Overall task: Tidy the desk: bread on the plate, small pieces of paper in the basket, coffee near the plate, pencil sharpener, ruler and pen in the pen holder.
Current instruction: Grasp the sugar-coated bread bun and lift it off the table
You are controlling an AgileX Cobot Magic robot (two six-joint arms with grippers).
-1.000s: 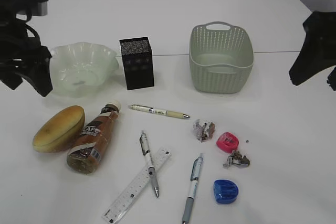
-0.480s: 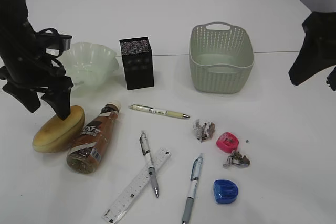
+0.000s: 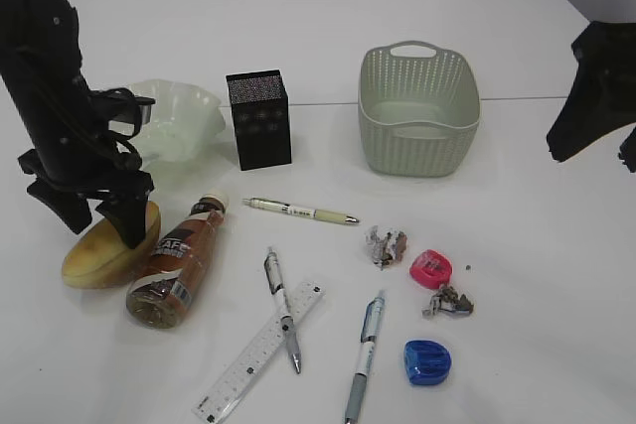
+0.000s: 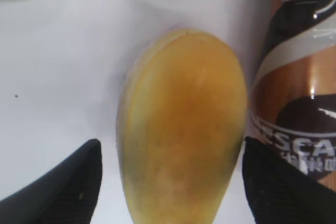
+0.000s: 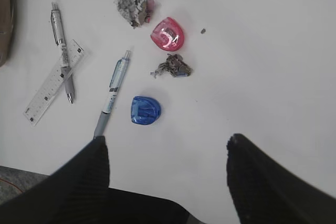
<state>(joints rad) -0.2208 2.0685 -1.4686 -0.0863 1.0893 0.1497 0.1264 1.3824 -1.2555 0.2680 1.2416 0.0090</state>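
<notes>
The golden bread (image 3: 91,257) (image 4: 184,124) lies at the front left of the desk (image 3: 537,245). My left gripper (image 3: 104,227) (image 4: 170,184) is open and straddles it, one black finger on each side, with a gap on the left. The coffee (image 3: 177,263) (image 4: 302,72) lies on its side just right of the bread. The plate (image 3: 184,118) is behind them, with the pen holder (image 3: 258,118) and the basket (image 3: 417,111) further right. My right gripper (image 3: 594,96) (image 5: 168,145) hangs open and empty above the desk. Below it lie a pink pencil sharpener (image 5: 167,33), a blue one (image 5: 146,110), paper scraps (image 5: 134,8) (image 5: 172,66), a pen (image 5: 113,90) and the ruler (image 5: 52,82).
A cream pen (image 3: 301,211) lies in front of the pen holder. Another pen (image 3: 281,310) lies across the ruler (image 3: 258,350). A thin seam (image 3: 328,103) crosses the desk behind the basket. My left arm (image 3: 50,76) rises tall beside the plate.
My left arm has swung in from the left edge and come down over the bread, its fingers now either side of it. The right arm has not moved.
</notes>
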